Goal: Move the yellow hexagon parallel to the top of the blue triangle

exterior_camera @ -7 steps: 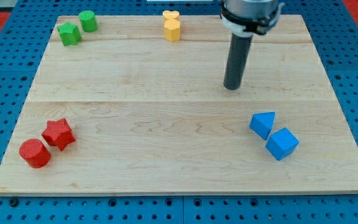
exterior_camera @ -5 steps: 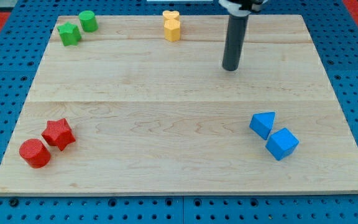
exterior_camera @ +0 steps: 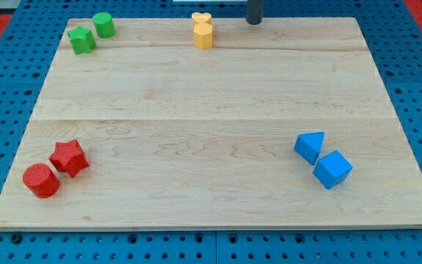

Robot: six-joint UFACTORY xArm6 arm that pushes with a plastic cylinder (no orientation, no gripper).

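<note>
The yellow hexagon (exterior_camera: 204,35) sits near the top edge of the wooden board, just left of centre, with a yellow heart (exterior_camera: 201,17) touching it from behind. The blue triangle (exterior_camera: 310,146) lies at the lower right, with a blue cube (exterior_camera: 332,169) touching its lower right side. My tip (exterior_camera: 254,21) is at the board's top edge, a short way to the right of the yellow hexagon and apart from it. Only the rod's lowest part shows.
A green star (exterior_camera: 82,39) and a green cylinder (exterior_camera: 104,24) sit at the top left corner. A red star (exterior_camera: 69,157) and a red cylinder (exterior_camera: 41,180) sit at the lower left. The wooden board (exterior_camera: 211,110) lies on a blue pegboard.
My tip has moved from the board's right-centre up toward the view's top and slightly left, reaching the top edge near the yellow hexagon. No block has moved.
</note>
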